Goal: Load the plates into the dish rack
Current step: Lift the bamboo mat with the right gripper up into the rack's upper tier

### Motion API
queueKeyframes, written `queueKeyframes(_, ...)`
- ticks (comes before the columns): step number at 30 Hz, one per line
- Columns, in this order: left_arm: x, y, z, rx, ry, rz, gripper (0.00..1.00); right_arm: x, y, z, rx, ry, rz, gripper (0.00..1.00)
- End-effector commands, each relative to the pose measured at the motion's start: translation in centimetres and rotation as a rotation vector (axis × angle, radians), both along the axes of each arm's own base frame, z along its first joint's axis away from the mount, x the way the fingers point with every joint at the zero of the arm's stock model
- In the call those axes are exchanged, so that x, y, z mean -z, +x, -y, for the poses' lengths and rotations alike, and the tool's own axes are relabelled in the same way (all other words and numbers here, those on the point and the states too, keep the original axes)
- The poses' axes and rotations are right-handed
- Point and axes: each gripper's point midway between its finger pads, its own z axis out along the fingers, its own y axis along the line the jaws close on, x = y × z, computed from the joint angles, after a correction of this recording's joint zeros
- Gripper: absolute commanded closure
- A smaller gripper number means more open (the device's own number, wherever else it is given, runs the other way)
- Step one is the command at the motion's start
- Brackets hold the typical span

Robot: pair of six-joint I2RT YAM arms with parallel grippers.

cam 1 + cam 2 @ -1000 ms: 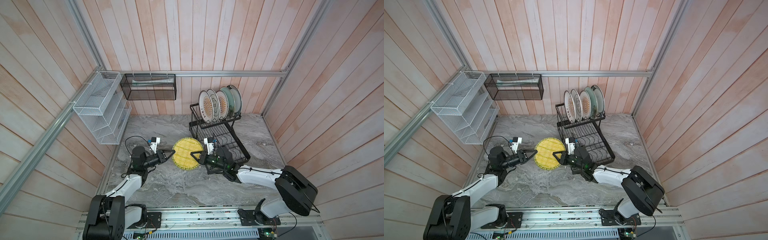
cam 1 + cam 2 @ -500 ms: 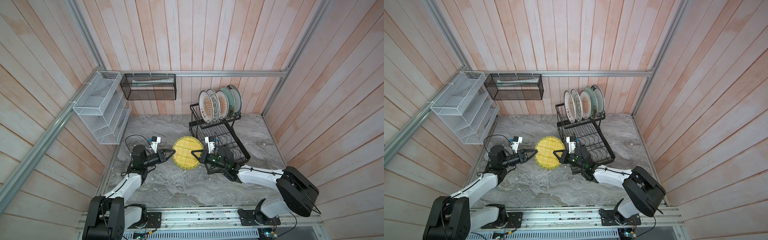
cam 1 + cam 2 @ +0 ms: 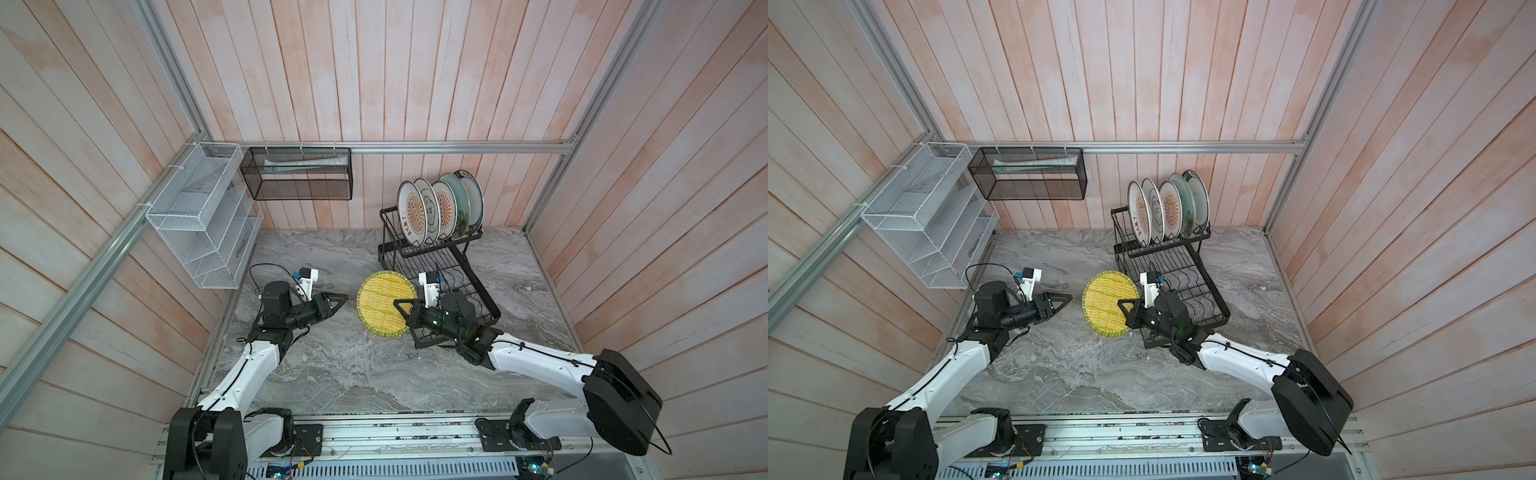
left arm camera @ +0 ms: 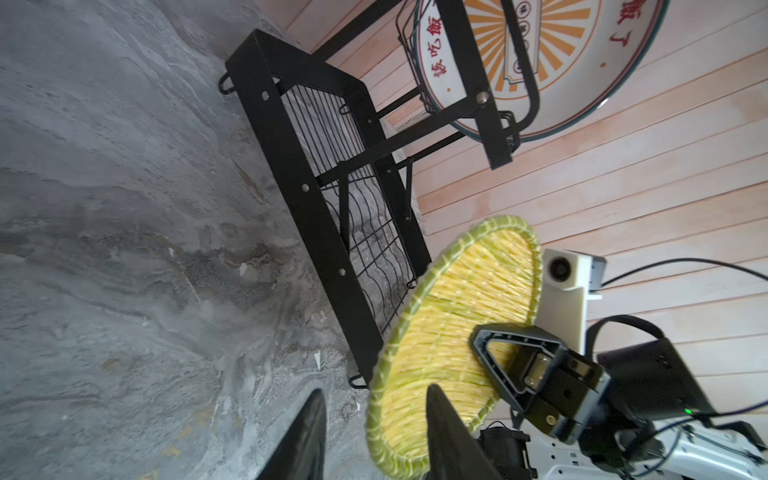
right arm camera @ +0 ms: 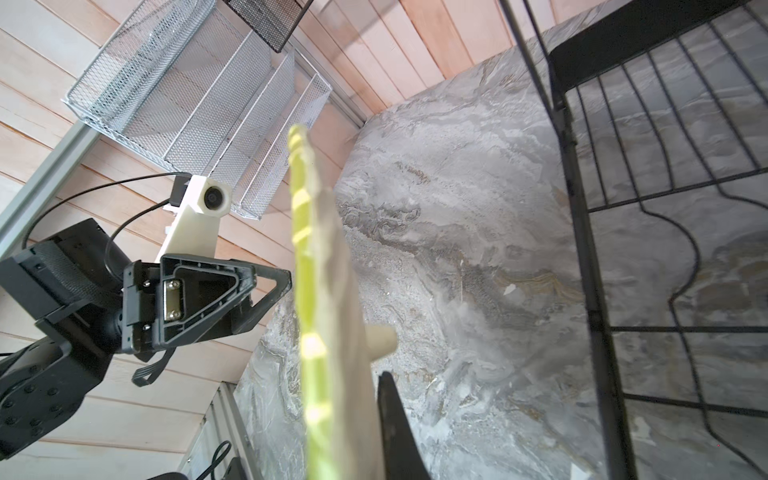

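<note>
**Mock kitchen corner inside a robot test cell.** Pale plank walls closed three sides, framed by metal rails, and a grey marble-look counter formed the work surface.

Kitchen fittings:
- a black dish rack at 1 o'clock, with five plates standing upright in it
- a black mesh basket hung from the rail at 11 o'clock
- a white wire shelf at 10 o'clock

Laboratory signs: a left arm and a right arm were bolted to a metal track at 6 o'clock. Each carried a small camera.
</note>
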Motion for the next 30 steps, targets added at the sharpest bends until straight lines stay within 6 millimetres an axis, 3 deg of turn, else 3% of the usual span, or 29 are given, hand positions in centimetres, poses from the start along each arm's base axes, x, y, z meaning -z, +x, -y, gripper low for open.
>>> queueKeyframes(1,2.1,0.2,-0.7,-0.037,0.076,-0.053,0.59,-4.8,1.1,0.9,0.054,-0.025,0.154,1.00)
queueKeyframes(9,4.2,0.1,-0.7,-0.040,0.068,-0.102,0.59,-12.6,2.4,3.2,0.170,-0.103,0.392,1.00)
queueKeyframes(18,3.3,-0.8,-0.2,-0.025,0.037,-0.083,0.58,-20.7,5.0,4.5,0.331,-0.207,0.608,1.00)
queueKeyframes(24,2.7,-1.4,-0.2,-0.030,0.045,-0.072,0.58,-24.3,7.2,4.8,0.441,-0.297,0.701,1.00)
queueKeyframes(30,1.8,-1.8,0.0,-0.021,0.036,-0.055,0.58,-25.9,9.8,4.9,0.553,-0.411,0.721,1.00)
